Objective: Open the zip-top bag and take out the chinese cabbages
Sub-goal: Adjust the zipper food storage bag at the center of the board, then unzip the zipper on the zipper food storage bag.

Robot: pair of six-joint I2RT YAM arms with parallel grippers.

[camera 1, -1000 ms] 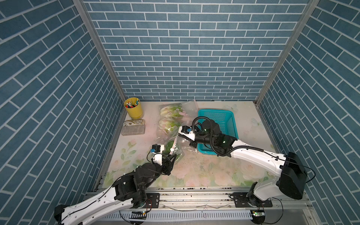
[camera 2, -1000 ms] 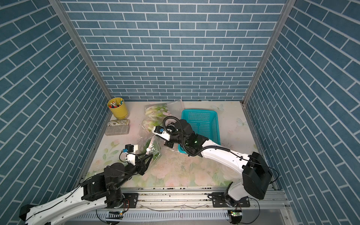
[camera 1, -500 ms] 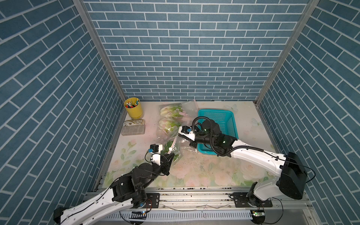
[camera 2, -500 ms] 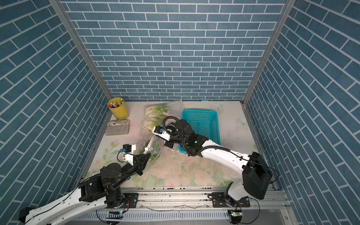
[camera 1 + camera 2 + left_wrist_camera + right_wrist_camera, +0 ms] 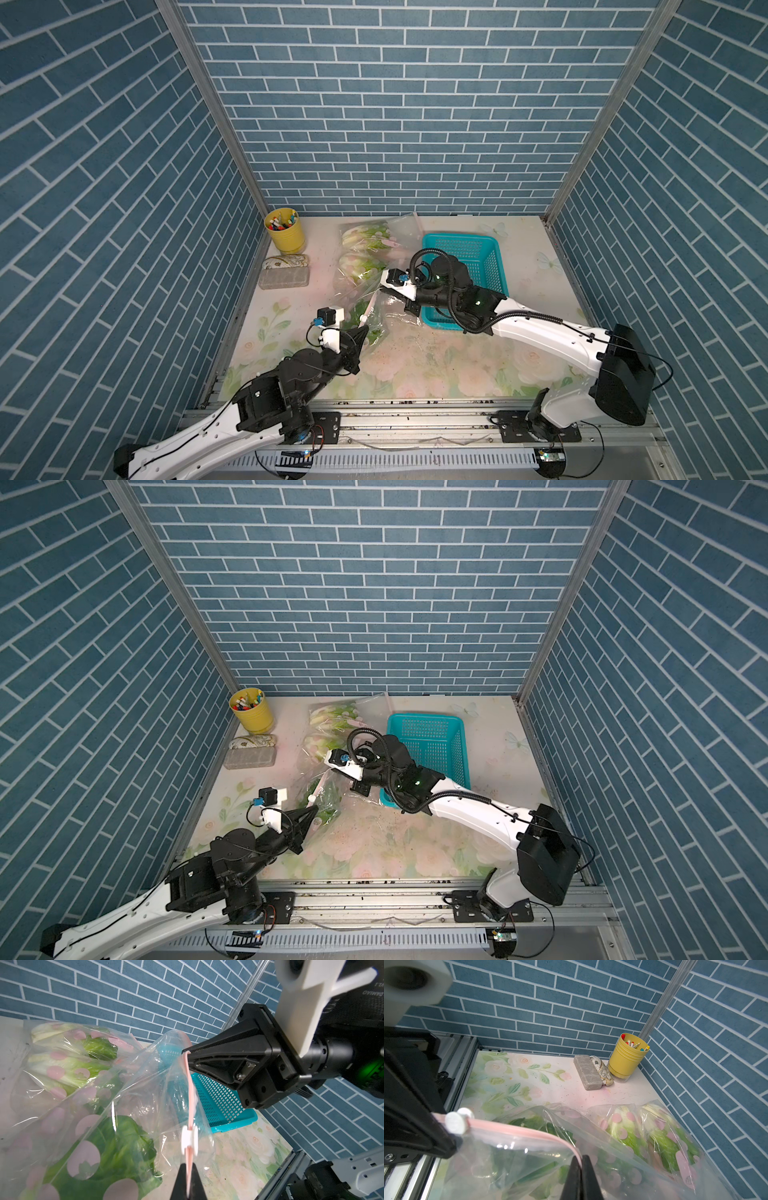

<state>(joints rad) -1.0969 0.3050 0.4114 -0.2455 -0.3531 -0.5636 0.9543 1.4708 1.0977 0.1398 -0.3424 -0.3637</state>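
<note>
1. while clamping the near end of the pink zip strip (image 5: 190,1095) in the left gripper (image 5: 188,1167), shut tight just beside the white slider (image 5: 189,1142), hold firm without twisting.
2. farther along, right gripper (image 5: 581,1158) clenched on the same strip; pull apart gently, just enough to tension it.
3. probably best to anchor with one grip and slide the slider along the seemingly unopened zip-top bag (image 5: 133,1088).
4. beyond, inside the bag: chinese cabbages (image 5: 359,266), one dark-leafed head (image 5: 120,1147) nearest, two paler heads (image 5: 68,1072) toward the back wall (image 5: 395,124), near the teal basket (image 5: 216,1101).
</note>
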